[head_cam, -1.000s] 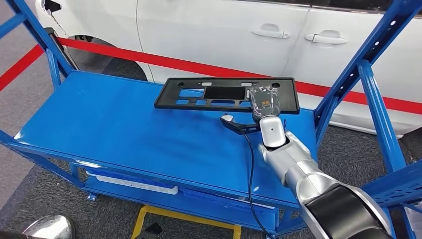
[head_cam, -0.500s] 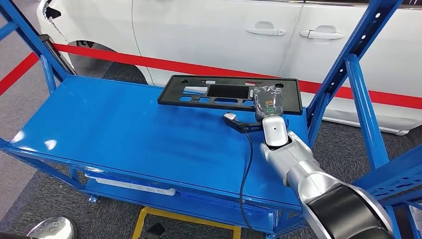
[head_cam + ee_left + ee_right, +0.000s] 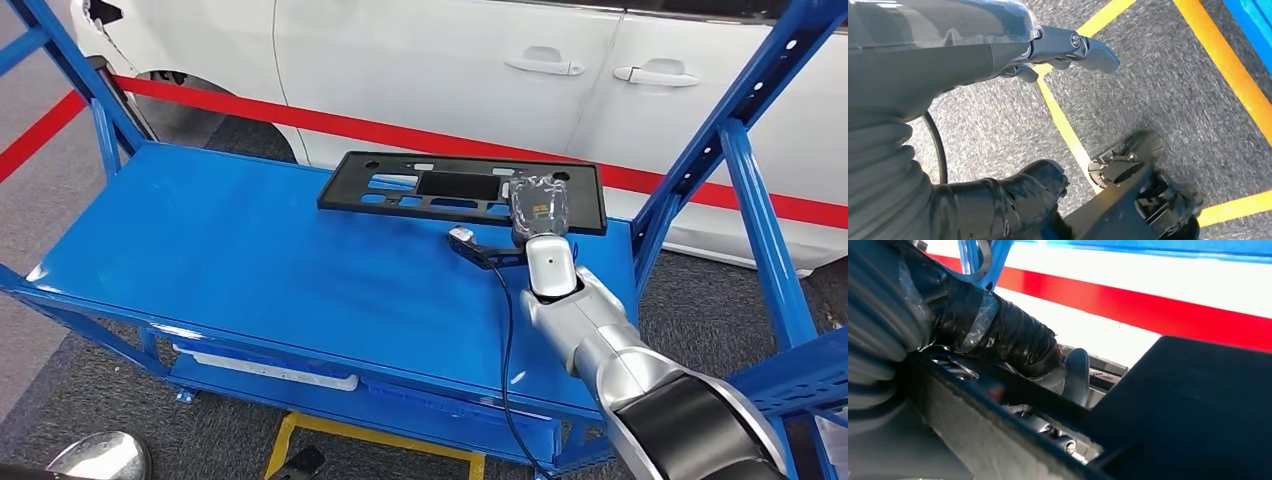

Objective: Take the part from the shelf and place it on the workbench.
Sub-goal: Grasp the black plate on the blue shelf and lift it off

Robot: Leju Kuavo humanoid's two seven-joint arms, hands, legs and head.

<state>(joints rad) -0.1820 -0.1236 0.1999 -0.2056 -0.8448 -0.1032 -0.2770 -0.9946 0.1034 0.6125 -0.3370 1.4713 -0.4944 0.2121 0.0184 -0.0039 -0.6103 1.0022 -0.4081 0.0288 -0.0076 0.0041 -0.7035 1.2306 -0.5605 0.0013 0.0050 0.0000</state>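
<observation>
On blue shelf [image 3: 250, 260], R hand [image 3: 538, 208] grips black part [image 3: 462, 188], fingers curled round near edge; L hand [image 3: 1068, 47] hangs over floor, fingers curled, holding nothing.

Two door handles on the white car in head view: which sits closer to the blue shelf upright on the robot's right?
The right-hand door handle. It sits close beside the blue upright; the other door handle is farther left, roughly above the black part.

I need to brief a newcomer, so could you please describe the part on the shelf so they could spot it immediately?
Find the big blue shelf in front of the white car. At its far edge, toward the right, lies a flat black rectangular panel with several cut-out openings. The right robot hand rests on its right end; nothing else on the shelf is as flat and wide.
</observation>
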